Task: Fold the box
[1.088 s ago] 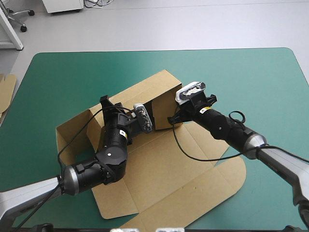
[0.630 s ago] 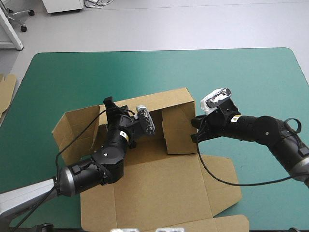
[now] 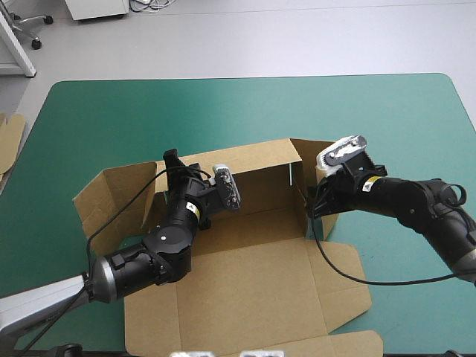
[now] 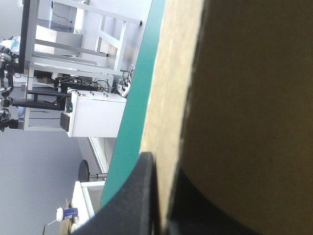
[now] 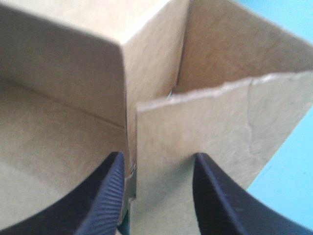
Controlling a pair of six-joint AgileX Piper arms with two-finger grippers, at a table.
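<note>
Brown box (image 3: 245, 282) sits mid-table on the teal-green cover (image 3: 387, 119), far wall standing up, lid panel lying flat toward the near edge. Left gripper (image 3: 173, 162) is clamped on the raised wall near the box's left corner, board pinched tight in it. Right gripper (image 3: 315, 207) is at the right corner, spread apart, with a side flap (image 5: 205, 127) standing in the gap. Spare board (image 3: 9, 141) pokes in at the table's left edge

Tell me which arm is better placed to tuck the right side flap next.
Right: the right gripper, open, straddles that flap; the left gripper is shut on the box's back wall.
</note>
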